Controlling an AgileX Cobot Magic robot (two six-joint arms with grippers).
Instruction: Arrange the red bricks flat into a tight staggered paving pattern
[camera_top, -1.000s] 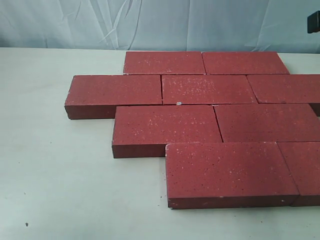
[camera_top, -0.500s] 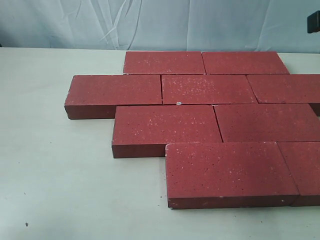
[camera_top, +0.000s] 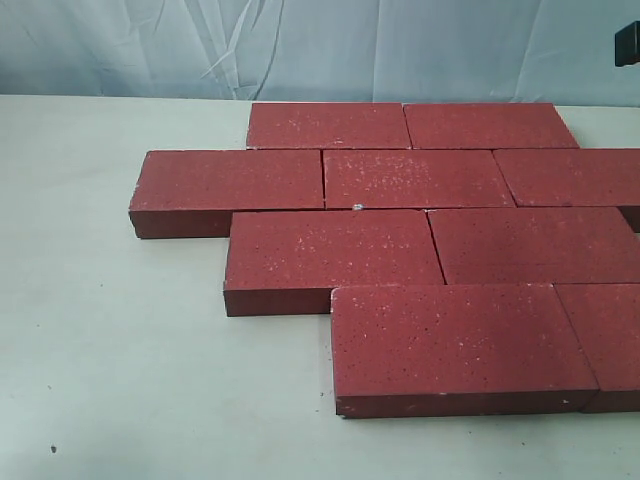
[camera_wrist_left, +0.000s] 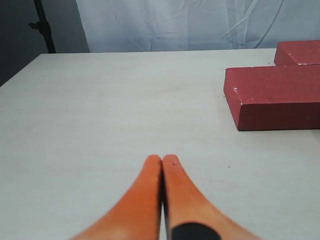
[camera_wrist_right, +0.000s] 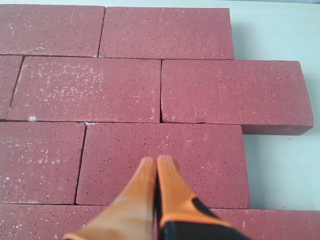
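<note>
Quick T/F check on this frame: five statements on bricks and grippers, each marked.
1. The red bricks all lie flat in one layer. True.
2. The joints line up in straight columns from row to row. False: each row is offset from the next.
3. The left gripper is open. False: it is shut, holding nothing.
4. The right gripper is over the bricks. True.
5. The left gripper is over a brick. False: it is over bare table, beside the bricks.
</note>
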